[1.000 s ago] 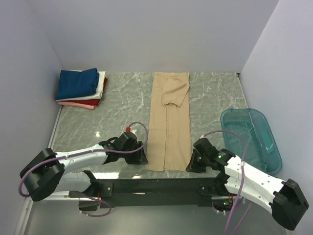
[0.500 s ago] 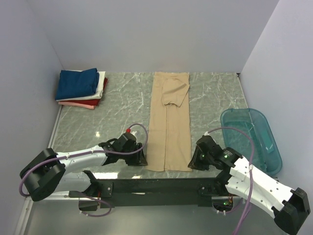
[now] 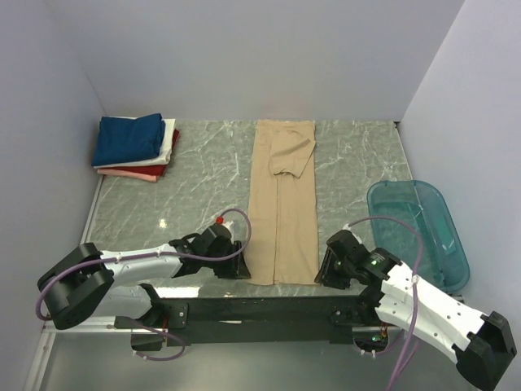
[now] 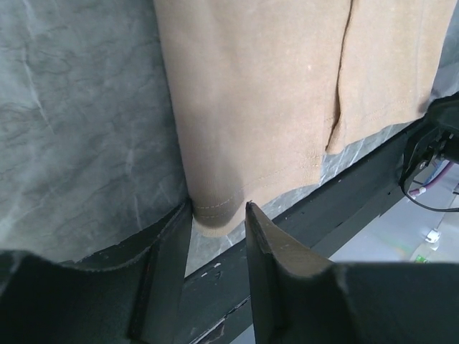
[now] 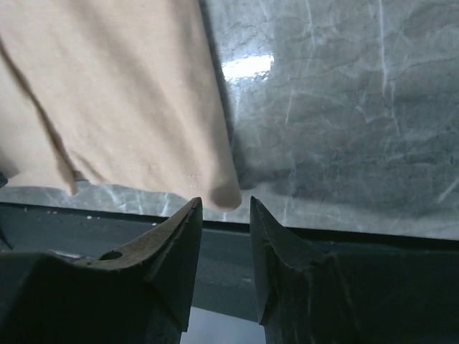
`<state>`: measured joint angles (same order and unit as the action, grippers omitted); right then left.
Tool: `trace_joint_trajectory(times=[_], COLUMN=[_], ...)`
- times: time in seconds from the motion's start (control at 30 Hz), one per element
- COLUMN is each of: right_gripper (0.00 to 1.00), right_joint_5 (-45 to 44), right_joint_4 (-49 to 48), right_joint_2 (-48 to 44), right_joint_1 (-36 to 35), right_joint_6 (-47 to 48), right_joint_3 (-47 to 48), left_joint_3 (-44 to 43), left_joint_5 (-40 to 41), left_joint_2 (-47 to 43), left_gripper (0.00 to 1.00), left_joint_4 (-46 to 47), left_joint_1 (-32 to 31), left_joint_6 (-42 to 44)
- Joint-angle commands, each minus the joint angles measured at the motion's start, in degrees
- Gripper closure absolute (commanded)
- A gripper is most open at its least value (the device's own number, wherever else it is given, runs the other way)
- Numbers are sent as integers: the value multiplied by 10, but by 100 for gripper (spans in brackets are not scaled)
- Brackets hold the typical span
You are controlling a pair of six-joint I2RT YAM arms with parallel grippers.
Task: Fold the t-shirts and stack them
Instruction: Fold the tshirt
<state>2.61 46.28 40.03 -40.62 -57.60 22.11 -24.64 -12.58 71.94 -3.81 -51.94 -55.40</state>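
Tan t-shirt [image 3: 281, 204] lies flat mid-table [image 3: 195, 179], folded lengthwise into a long strip. One sleeve is doubled over at the far end and the hem sits at the near edge, by the black rail [image 3: 260, 309].

Left gripper [image 3: 242, 267] is at the near-left hem corner. From the top view its fingertips are hidden under the wrist body. In the left wrist view the fingers [image 4: 179, 244] stand apart and the hem corner sits in the gap between them. Not pinched; can't tell if either finger touches the cloth.

Right gripper [image 3: 324, 273] is at the near-right corner, tips also hidden from above. In the right wrist view its fingers [image 5: 188, 236] are spread, with the corner just ahead of the gap and nothing clamped.

Folded stack [image 3: 134, 147] is in the far-left corner, well apart from the tan shirt. Navy shirt [image 3: 129, 137] is on top. Of the white shirt [image 3: 171, 138], red shirt [image 3: 155, 169] and pink shirt [image 3: 122, 173] only edges show.

Teal tub [image 3: 423, 236] is at the right edge. The right arm's elbow is near the frame corner.
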Motion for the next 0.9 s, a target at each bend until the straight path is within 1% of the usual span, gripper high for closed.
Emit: trace_joint_trajectory(times=[0.0,0.07,0.17,0.3,0.37,0.4,0.43,0.5,0.53,0.63,0.8,0.87], right_gripper=[60,60,61,64,68,72,79,86,91,99,100,100], right_joint_5=[-5,-7,-9,-8,1,4,8,19,22,34,46,46], right_joint_4=[-37,-51,-65,-95,-105,-111,-112,-111,-110,-101,-78,-63], right_joint_2=[7,9,10,18,22,22,22,20,19,10,-16,-31], right_joint_1=[-3,-3,-3,-3,-3,-3,-3,-4,-4,-9,-30,-51], right_joint_6=[-12,-15,-20,-26,-25,-24,-23,-14,-11,-1,-5,-15], right_joint_3=[-15,-22,-30,-43,-46,-50,-51,-50,-50,-51,-51,-50], left_joint_3=[15,15,15,14,12,11,9,8,9,11,18,17], left_joint_5=[20,26,29,33,34,36,39,42,46,48,58,63], left_joint_2=[11,10,8,7,3,3,-2,-7,-14,-26,-46,-61], left_gripper=[59,60,64,74,81,88,91,97,99,99,99,99], left_joint_4=[-19,-22,-24,-26,-29,-30,-32,-39,-41,-48,-59,-66], left_joint_1=[-11,-16,-19,-24,-25,-26,-27,-33,-34,-40,-63,-83], left_joint_6=[-6,-9,-15,-17,-16,-17,-17,-18,-20,-25,-43,-48])
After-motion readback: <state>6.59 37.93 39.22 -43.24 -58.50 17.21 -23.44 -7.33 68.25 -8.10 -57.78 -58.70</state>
